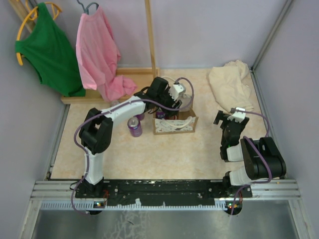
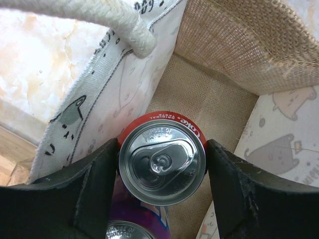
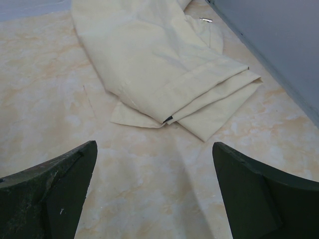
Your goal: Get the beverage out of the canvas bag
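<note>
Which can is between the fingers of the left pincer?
The red Coke can inside the bag. The purple can next to it is outside the fingers; a second purple can stands on the table.

Illumination is bright, diffuse and even, with soft shadows only. The lid of the red can (image 2: 162, 160) is sharp, showing mild specular glare; the dark fingers (image 2: 65, 199) flanking it render underexposed and slightly blurred.
</note>
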`<action>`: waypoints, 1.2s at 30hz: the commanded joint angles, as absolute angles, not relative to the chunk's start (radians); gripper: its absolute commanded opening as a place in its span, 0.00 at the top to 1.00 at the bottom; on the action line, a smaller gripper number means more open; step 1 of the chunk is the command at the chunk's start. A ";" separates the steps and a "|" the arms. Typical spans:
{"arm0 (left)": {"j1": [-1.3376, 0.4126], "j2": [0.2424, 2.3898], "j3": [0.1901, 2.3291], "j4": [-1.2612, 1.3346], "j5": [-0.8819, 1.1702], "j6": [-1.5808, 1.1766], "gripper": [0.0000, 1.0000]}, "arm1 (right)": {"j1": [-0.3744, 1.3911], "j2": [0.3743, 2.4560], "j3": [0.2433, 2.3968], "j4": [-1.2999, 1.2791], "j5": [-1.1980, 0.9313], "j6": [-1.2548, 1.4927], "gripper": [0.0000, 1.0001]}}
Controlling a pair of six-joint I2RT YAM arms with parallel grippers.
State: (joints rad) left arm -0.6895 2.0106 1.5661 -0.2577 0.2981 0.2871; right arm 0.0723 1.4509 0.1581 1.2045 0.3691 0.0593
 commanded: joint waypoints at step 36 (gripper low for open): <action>-0.693 1.740 1.688 -0.313 0.234 0.303 1.00 | 0.081 1.452 0.172 1.248 0.386 0.047 0.01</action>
State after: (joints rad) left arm -0.6937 1.8156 1.6024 -0.3286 0.2539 0.2897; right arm 0.0723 1.4509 0.1581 1.2045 0.3691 0.0593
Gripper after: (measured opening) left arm 0.723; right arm 0.991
